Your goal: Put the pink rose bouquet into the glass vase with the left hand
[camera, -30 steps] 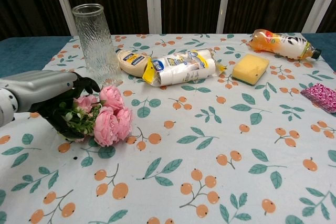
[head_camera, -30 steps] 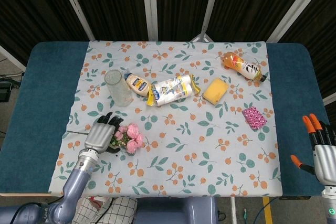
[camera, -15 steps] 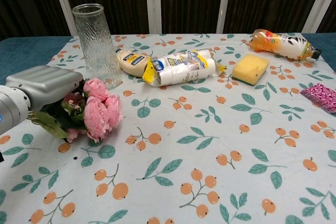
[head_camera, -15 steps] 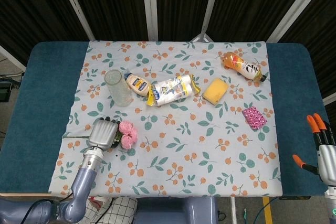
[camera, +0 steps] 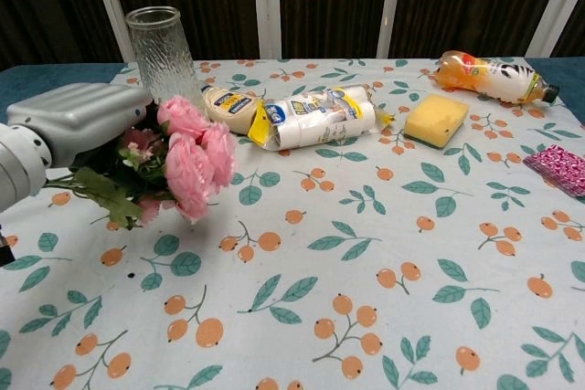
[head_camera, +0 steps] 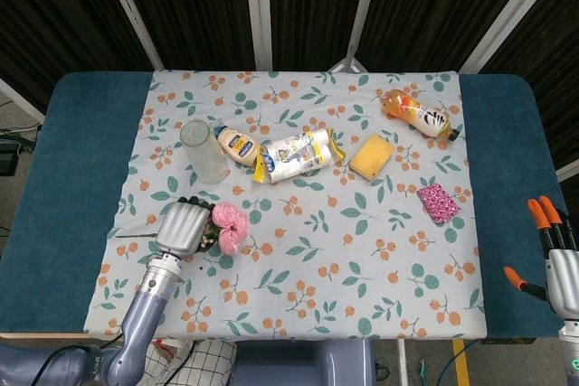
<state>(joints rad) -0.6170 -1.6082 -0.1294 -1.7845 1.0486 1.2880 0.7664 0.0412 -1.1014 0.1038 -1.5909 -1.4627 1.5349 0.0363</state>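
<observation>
My left hand [head_camera: 182,226] [camera: 80,121] grips the pink rose bouquet [head_camera: 229,227] [camera: 195,153] by its leafy stems and holds it above the tablecloth, blooms pointing right. The glass vase [head_camera: 204,151] [camera: 165,68] stands upright and empty just behind the bouquet, at the table's left. A thin stem [head_camera: 134,234] trails out to the left of the hand in the head view. My right hand [head_camera: 556,255] hangs off the table's right edge, fingers apart with orange tips, holding nothing.
Right of the vase lie a mayonnaise bottle [head_camera: 236,145], a silver-and-yellow packet [head_camera: 297,155], a yellow sponge [head_camera: 372,156] and an orange juice bottle [head_camera: 418,115]. A pink scrubber [head_camera: 438,202] sits near the right side. The floral cloth [head_camera: 344,268] covers the table.
My left hand has lifted the bouquet off the cloth and carried it up and toward the vase. The right hand has barely moved.
</observation>
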